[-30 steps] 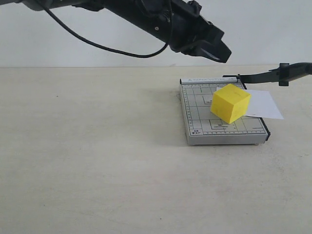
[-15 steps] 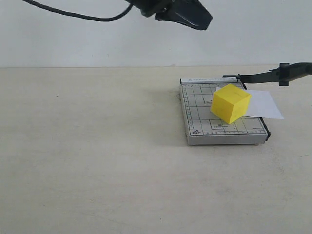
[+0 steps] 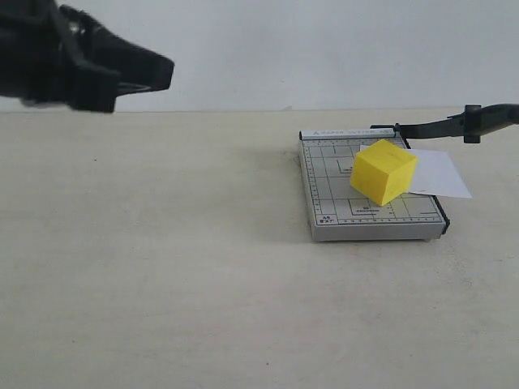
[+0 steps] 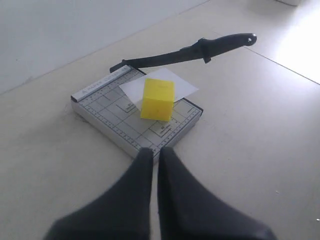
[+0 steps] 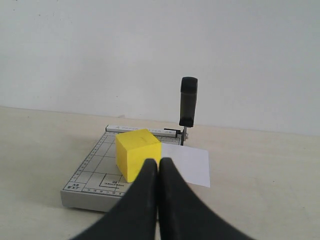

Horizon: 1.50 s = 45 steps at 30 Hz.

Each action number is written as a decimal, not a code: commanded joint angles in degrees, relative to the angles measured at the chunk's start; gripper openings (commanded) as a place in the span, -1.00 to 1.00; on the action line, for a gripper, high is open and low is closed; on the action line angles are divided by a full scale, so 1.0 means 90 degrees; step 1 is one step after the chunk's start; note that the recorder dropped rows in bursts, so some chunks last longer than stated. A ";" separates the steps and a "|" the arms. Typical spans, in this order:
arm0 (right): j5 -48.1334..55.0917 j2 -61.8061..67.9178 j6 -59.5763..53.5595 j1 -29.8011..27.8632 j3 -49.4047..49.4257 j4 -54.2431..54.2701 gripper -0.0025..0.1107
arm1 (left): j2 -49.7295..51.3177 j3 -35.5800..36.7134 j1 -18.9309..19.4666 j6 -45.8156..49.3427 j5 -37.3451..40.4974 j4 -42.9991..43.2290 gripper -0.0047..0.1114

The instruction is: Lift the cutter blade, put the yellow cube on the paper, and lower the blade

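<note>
The yellow cube [image 3: 383, 172] rests on the grey gridded base [image 3: 328, 186], its far side over the white paper [image 3: 442, 174] that sticks out past the base's right edge. The cutter blade [image 3: 454, 123] is raised, its black handle in the air to the right. My left gripper [image 3: 154, 73] hangs blurred at the upper left, far from the cutter. In the left wrist view it [image 4: 155, 152] is shut and empty, with the cube [image 4: 157, 98], paper [image 4: 182, 86] and blade [image 4: 190, 52] beyond. My right gripper [image 5: 159, 162] is shut and empty, short of the cube [image 5: 136, 150], with the blade [image 5: 188, 102] behind.
A beige tabletop [image 3: 162, 243] spreads to the left and front of the cutter, with a plain white wall behind it. The right arm is outside the exterior view.
My left arm has swung from above the cutter to the far upper left of the exterior view. Cube, paper and raised blade have not moved.
</note>
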 commanded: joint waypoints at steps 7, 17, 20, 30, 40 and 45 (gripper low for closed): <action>-0.0049 -0.0036 0.0000 0.0014 0.0000 0.0016 -0.96 | -0.2632 0.2047 0.0018 0.0004 -0.0458 -0.0574 -0.84; -0.0049 -0.0036 0.0000 0.0014 0.0000 0.0016 -0.96 | -0.4415 0.2823 0.0018 -0.0143 -0.0447 -0.0574 -0.84; -0.0049 -0.0036 0.0000 0.0014 0.0000 0.0016 -0.96 | -0.4617 0.2851 0.0018 -0.0143 -0.0476 -0.0317 -0.84; -0.0049 -0.0036 0.0000 0.0014 0.0000 0.0016 -0.96 | -0.4706 0.2851 0.0018 -0.0143 -0.0487 -0.0088 -0.84; -0.0049 -0.0036 0.0000 0.0014 0.0000 0.0016 -0.96 | -0.6306 0.4326 -0.0063 -0.0143 -0.1301 -0.0039 -0.84; -0.0049 -0.0036 0.0000 0.0014 0.0000 0.0016 -0.96 | -0.7139 0.4836 -0.0063 -0.0092 -0.1706 0.0084 -0.84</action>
